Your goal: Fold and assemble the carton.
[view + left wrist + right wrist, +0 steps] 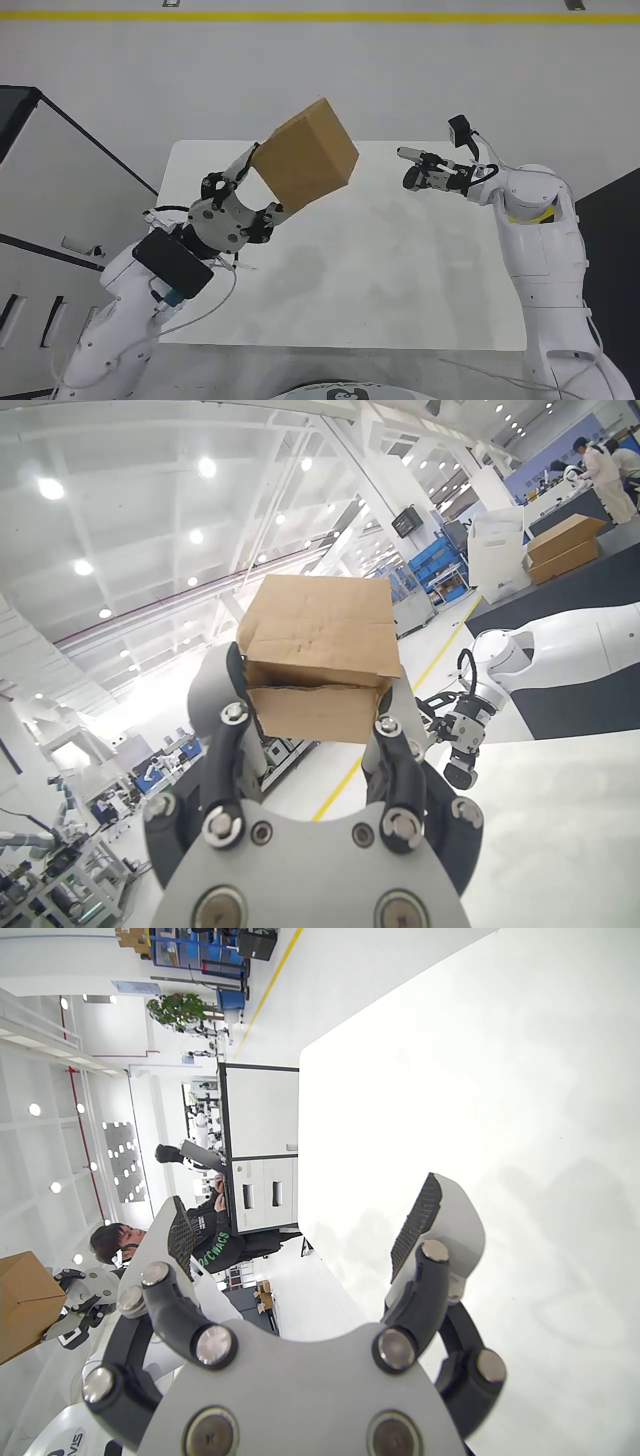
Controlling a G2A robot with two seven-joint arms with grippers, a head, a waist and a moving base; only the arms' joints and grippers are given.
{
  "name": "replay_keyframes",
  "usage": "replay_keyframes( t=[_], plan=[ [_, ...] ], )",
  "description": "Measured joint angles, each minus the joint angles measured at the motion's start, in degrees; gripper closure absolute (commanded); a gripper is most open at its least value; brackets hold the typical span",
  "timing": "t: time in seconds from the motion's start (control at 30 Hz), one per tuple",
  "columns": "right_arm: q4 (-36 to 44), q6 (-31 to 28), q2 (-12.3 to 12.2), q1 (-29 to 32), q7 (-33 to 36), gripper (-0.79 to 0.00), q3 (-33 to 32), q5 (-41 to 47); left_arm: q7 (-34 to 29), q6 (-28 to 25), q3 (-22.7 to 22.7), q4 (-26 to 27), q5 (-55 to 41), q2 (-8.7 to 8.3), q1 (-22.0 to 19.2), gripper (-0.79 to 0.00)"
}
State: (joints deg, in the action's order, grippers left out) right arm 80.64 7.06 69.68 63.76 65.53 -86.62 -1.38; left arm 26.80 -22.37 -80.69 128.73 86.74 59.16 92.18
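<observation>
Left jaws clamp the carton (305, 152), holding it up tilted over the desk's (400, 280) far side, a little left of the middle. Right jaws sit wide open at the far right, well apart from it.

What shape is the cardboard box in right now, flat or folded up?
Folded up: the box shows three-dimensional sides, held tilted in the left hand. Its end flaps are not fully closed.
</observation>
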Motion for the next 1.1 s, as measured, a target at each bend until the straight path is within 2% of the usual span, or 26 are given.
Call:
replay_keyframes(
  t=[0.2, 0.3, 0.57, 0.77, 0.9, 0.97, 1.1],
  plan=[
    [0.0, 0.0, 0.0, 0.0, 0.0, -0.785, 0.0, 0.0, -13.1, -8.0, 0.5, -0.4, -24.3, -0.02, 1.9, 0.000],
    [0.0, 0.0, 0.0, 0.0, 0.0, -0.785, 0.0, 0.0, -18.1, -8.8, 0.2, -0.3, -33.1, -0.08, 2.3, 0.000],
    [0.0, 0.0, 0.0, 0.0, 0.0, -0.785, 0.0, 0.0, -17.0, -8.1, 1.1, -0.5, -33.6, 0.14, 2.9, 0.000],
    [0.0, 0.0, 0.0, 0.0, 0.0, -0.785, 0.0, 0.0, -22.5, -8.5, 2.3, -0.5, -56.6, 0.30, 3.9, 0.000],
    [0.0, 0.0, 0.0, 0.0, 0.0, -0.785, 0.0, 0.0, -31.6, -7.3, 2.5, -0.2, -71.0, -0.04, 4.0, 0.000],
    [0.0, 0.0, 0.0, 0.0, 0.0, -0.785, 0.0, 0.0, -33.9, -7.2, 2.3, -0.1, -73.8, -0.11, 3.7, 0.000],
    [0.0, 0.0, 0.0, 0.0, 0.0, -0.785, 0.0, 0.0, -33.2, -7.2, 2.3, -0.1, -73.1, -0.10, 3.7, 0.000]
  ],
)
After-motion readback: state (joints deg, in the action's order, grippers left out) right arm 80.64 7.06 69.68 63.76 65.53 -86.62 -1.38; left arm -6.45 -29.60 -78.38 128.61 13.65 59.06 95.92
